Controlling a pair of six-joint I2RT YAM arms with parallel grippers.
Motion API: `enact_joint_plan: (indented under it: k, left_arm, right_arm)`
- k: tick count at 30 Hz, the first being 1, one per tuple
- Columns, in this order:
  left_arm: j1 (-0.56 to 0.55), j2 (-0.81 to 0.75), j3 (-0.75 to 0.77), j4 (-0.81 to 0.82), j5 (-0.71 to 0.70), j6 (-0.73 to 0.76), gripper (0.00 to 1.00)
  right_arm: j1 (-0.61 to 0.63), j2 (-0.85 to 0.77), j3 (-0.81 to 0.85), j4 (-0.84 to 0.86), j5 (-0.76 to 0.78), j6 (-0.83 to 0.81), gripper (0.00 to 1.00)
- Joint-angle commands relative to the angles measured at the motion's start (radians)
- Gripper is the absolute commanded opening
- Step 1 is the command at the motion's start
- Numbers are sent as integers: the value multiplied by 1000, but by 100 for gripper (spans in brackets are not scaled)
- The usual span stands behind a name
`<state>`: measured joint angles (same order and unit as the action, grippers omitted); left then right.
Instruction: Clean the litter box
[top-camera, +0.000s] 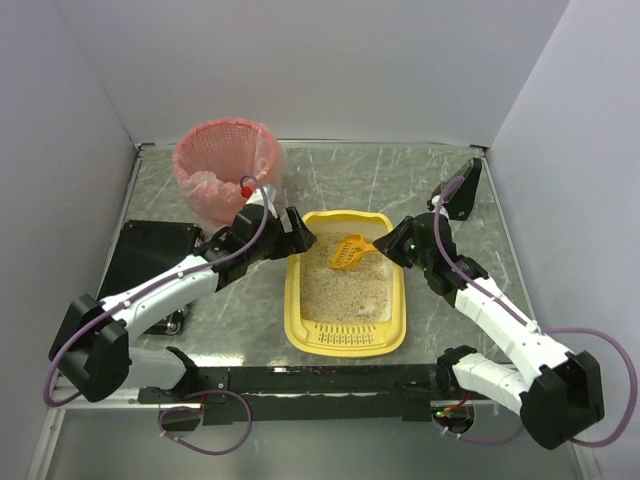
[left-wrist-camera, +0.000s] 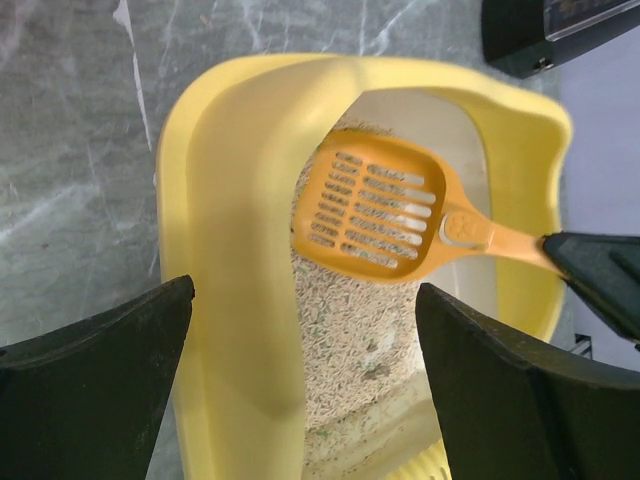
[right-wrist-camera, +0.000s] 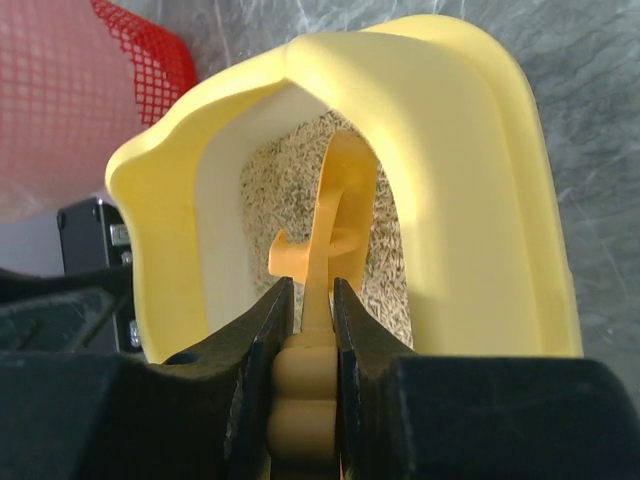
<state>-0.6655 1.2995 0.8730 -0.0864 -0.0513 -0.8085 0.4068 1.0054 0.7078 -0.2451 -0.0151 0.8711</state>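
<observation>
Nearest my right wrist lens, the right arm's fingers (right-wrist-camera: 262, 335) are clamped on the handle of the small orange slotted plastic scoop (left-wrist-camera: 375, 215), its blade over the beige litter (top-camera: 345, 290), ready to sift, I'd say. The shallow yellow plastic litter box (top-camera: 294, 300) sits mid-frame on the grey table (top-camera: 450, 180). The left arm's fingers (left-wrist-camera: 95, 400) gape wide and empty around its upper-left rim, probably to brace it.

You're looking at a robotics lab cell, not a home: plain white panels (top-camera: 330, 60) box in the grey marbled table (top-camera: 420, 170), the left arm (top-camera: 170, 285) and right arm (top-camera: 500, 320) sit on a black rail (top-camera: 320, 380) at its near edge, purple cables (top-camera: 215, 430) hang loose, and the litter box (top-camera: 293, 300) is up on the table.
</observation>
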Motion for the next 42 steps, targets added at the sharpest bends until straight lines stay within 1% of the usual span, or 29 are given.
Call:
enact_joint_plan:
  k: [1, 7, 8, 14, 15, 18, 19, 22, 25, 28, 31, 33, 35, 38, 42]
  left_arm:
    - [-9, 30, 20, -24, -30, -11, 97]
    - [-14, 52, -12, 34, 36, -20, 98]
    - [-14, 58, -12, 37, 42, -20, 97]
    - [-19, 101, -8, 34, 57, -24, 98]
    - [-19, 107, -9, 40, 59, -26, 98]
    - [-23, 115, -6, 48, 62, -27, 98]
    - [-23, 118, -5, 43, 59, -26, 98]
    - [-26, 119, -2, 36, 54, -27, 98]
    - [-26, 118, 1, 30, 54, -40, 98]
    - [-26, 109, 0, 22, 54, -49, 98]
    - [-26, 93, 4, -1, -4, -72, 97]
    - [-26, 86, 6, -18, -19, -87, 97]
    - [-25, 73, 18, -52, -68, -98, 97]
    - [-19, 60, 40, -84, -91, -103, 97]
    - [-19, 34, 50, -70, -62, -90, 97]
  right_arm:
    - [9, 59, -16, 99, -12, 45, 0]
    - [23, 96, -94, 239, -69, 68, 0]
    - [27, 102, -108, 307, -74, 84, 0]
    - [49, 147, -177, 435, -118, 126, 0]
    - [59, 151, -203, 496, -120, 128, 0]
    - [72, 162, -244, 584, -120, 161, 0]
    - [73, 167, -270, 639, -128, 169, 0]
    - [75, 171, -303, 720, -144, 212, 0]
    - [84, 162, -318, 736, -131, 221, 0]
    - [83, 130, -324, 716, -118, 215, 0]
    - [81, 85, -333, 713, -125, 207, 0]
    - [70, 49, -343, 714, -146, 218, 0]
    - [60, 26, -350, 708, -190, 238, 0]
    - [46, -33, -355, 682, -238, 253, 0]
    - [23, -108, -383, 647, -252, 258, 0]
